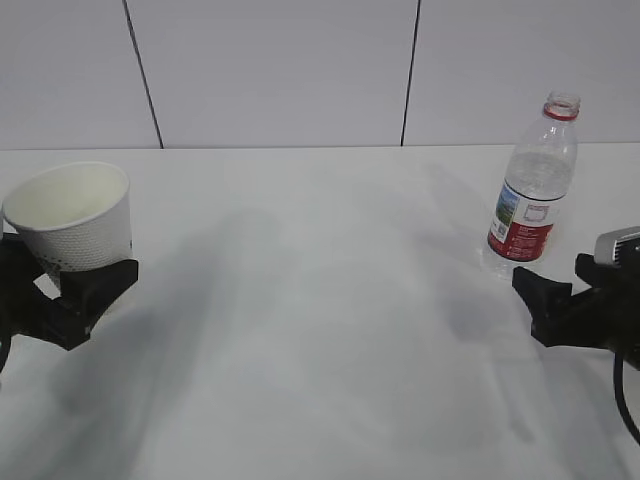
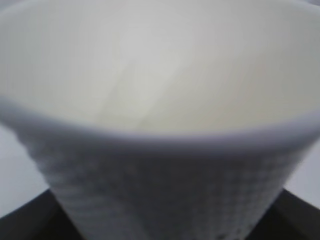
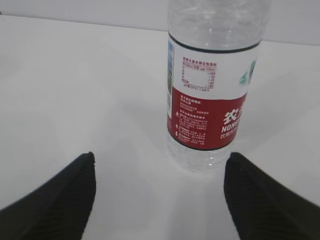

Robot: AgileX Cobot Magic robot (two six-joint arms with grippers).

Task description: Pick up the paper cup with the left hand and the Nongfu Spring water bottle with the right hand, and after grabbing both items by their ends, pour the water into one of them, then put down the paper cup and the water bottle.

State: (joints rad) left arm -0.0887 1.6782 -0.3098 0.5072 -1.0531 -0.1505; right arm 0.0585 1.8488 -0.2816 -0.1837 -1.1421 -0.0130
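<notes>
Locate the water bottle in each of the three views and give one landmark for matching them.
Exterior view: the water bottle stands upright at the right, beyond the right gripper.
Left wrist view: not in it; the paper cup fills the picture.
Right wrist view: upper centre-right, standing apart from the open gripper's fingers.
Shared landmark: its red label band, seen in the exterior and right wrist views.

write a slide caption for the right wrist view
Open right gripper facing the uncapped Nongfu Spring water bottle standing upright on the white table.
</notes>
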